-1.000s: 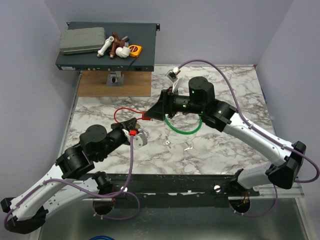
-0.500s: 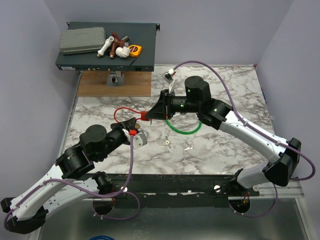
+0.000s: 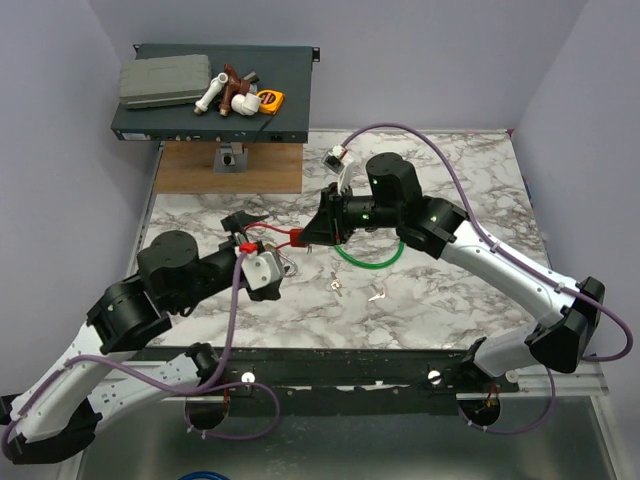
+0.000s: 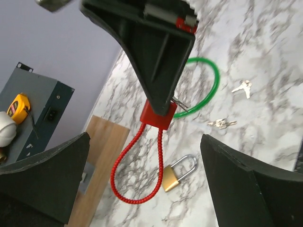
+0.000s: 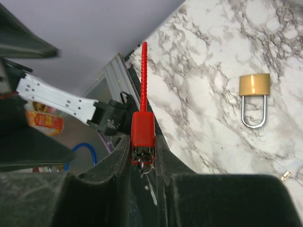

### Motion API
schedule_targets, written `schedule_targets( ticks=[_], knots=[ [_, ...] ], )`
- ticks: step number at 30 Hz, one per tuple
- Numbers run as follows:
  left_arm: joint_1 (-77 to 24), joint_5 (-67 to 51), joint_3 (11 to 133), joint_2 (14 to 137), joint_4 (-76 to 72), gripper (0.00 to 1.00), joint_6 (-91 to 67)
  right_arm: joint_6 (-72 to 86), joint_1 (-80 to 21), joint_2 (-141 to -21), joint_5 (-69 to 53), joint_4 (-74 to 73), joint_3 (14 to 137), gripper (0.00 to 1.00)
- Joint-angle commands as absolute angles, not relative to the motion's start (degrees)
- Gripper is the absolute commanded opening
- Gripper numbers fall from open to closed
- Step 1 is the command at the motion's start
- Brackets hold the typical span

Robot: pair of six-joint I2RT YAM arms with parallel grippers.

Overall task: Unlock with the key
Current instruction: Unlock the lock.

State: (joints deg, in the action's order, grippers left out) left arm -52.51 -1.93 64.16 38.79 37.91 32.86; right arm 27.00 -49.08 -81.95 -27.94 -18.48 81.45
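The marble table (image 3: 470,215) is walled in on the left, the back and the right. A black case (image 3: 290,95) and a wooden board (image 3: 200,170) fill its far left corner, and bare marble lies along the right side. The right arm bends at an elbow by the right edge and reaches left to mid-table. The right gripper (image 3: 300,236) is closed narrowly on the body of the red cable lock (image 5: 142,125). The key (image 5: 144,165) pokes out of that body's end, between the fingers. The left arm angles up from its base. The left gripper (image 3: 258,248) faces the lock from just beside it, its fingers (image 4: 47,184) spread wide and holding nothing. Beneath lie a brass padlock (image 4: 171,177), a green loop (image 4: 213,80) and two loose keys (image 4: 241,87).
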Motion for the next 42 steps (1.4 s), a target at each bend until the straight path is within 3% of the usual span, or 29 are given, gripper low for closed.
schedule_targets(
  ticks=[1, 9, 16, 28, 42],
  knots=[
    [-51.0, -12.7, 70.2, 38.4, 44.9, 0.98, 22.7, 17.5, -49.4, -79.5, -27.5, -24.5, 81.6, 0.01],
    [-48.8, -19.5, 65.0, 41.9, 46.2, 0.98, 16.6, 8.8, -50.8, -77.5, -29.3, -28.0, 82.4, 0.01],
    [-38.3, -30.7, 62.6, 44.9, 43.4, 0.98, 15.2, 2.6, -55.6, -79.3, -25.8, -33.9, 84.2, 0.01],
    [-38.1, -48.8, 56.5, 43.6, 44.7, 0.98, 14.1, -3.4, -61.0, -80.5, -21.0, -35.9, 87.8, 0.01],
    [-37.2, -49.3, 54.9, 40.2, 41.3, 0.6, 10.0, -5.6, -65.0, -82.7, -18.7, -39.6, 90.5, 0.01]
  ],
)
